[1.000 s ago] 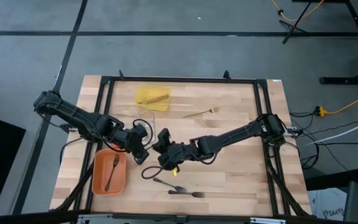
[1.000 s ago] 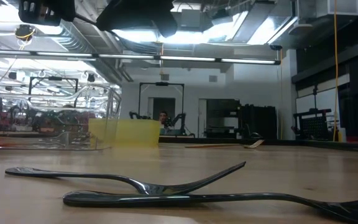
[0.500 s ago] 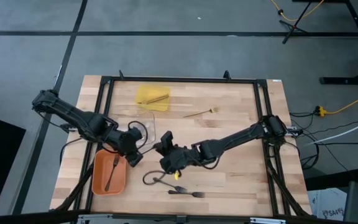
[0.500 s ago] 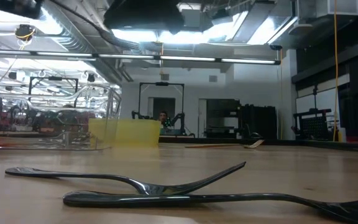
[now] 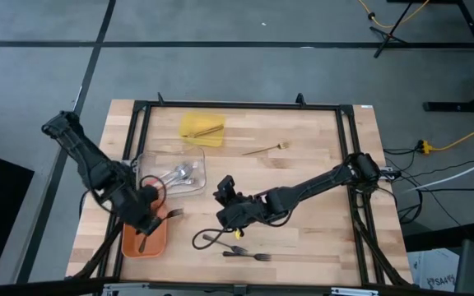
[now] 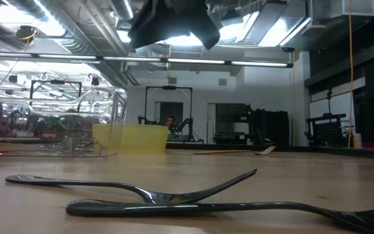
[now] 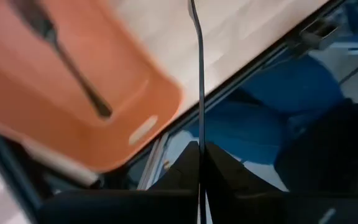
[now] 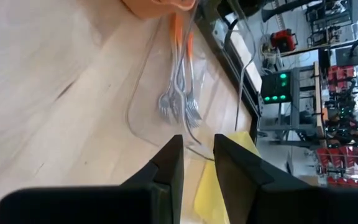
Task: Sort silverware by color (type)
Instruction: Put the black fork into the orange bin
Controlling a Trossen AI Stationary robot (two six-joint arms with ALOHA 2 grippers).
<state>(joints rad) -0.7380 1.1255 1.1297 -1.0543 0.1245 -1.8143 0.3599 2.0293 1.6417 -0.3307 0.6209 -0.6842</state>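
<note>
Forks: the left gripper (image 7: 200, 163) pinched a dark fork (image 7: 197, 74) over the orange tray (image 7: 73, 118), seen by its wrist and from above; the right gripper (image 8: 197, 158) stood slightly parted, empty.

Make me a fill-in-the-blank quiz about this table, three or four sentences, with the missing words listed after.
1. The left hand holds a dark fork over the ____ tray.
2. The silver forks lie in the ____ tray.
3. ____ dark forks lie on the bare table near the right hand.
4. The right hand holds ____.

Missing words: orange; clear; two; nothing
</note>
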